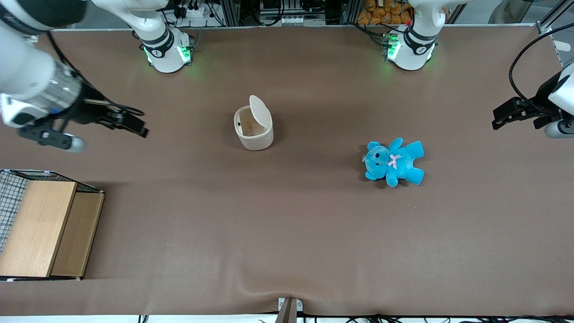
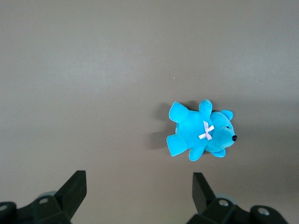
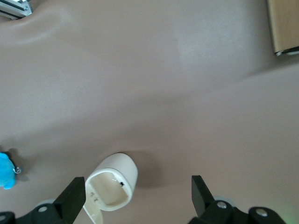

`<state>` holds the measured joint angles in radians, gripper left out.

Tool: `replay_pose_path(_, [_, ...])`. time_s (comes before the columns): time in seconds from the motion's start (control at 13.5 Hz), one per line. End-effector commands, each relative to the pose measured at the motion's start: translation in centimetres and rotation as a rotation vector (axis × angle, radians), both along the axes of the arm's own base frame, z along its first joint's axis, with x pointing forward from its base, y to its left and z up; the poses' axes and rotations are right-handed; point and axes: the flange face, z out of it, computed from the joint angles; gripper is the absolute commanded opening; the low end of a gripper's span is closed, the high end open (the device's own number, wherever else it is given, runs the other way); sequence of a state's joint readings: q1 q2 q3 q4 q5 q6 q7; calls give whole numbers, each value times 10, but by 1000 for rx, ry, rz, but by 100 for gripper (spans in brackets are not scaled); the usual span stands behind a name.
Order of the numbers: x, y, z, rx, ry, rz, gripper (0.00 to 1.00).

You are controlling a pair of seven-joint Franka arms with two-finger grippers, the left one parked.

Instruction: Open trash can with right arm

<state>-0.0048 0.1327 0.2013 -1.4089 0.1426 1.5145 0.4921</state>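
While the bin (image 1: pixel 254 130) stands mid-tabletop (image 1: pixel 287 224) with its lid (image 1: pixel 260 112) tipped up and its hollow showing, my gripper (image 1: pixel 134 123) hangs well apart from it, toward my end of the tabletop, jaws spread and holding nothing. A teddy (image 1: pixel 394 161) lies toward the parked arm's end. What looks like a wooden box (image 1: pixel 42 224) sits nearer the front camera.

I'm working in a robotics lab. Above the brown-covered table (image 1: pixel 287 233) I see aluminium framing (image 1: pixel 233 11) and tangled cables (image 1: pixel 197 9).
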Motion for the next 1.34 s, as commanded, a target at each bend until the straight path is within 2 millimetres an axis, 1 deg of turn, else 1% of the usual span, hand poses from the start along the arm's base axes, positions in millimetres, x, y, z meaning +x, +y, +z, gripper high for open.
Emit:
replay_pose_path(0.0, [-6,-36,25,-12,-18,44,100])
replay_pose_path(0.07, [-8,-52,30,-20,-21,62,100])
replay_pose_path(0.22, [-13,-77,38,-56,-33,99,100])
replay_pose_path(0.37, [-15,-110,43,-107,-53,175,100])
replay_pose_path(0.45, [-24,-128,51,-108,-50,191,100])
replay_pose_path(0.52, [-35,-139,58,-105,-40,188,100])
replay_pose_path(0.67, [-47,-140,65,-105,-43,188,100])
replay_pose_path(0.89, [-62,-143,64,-112,-41,185,100])
replay_pose_path(1.26, [-48,-150,63,-162,-96,205,100])
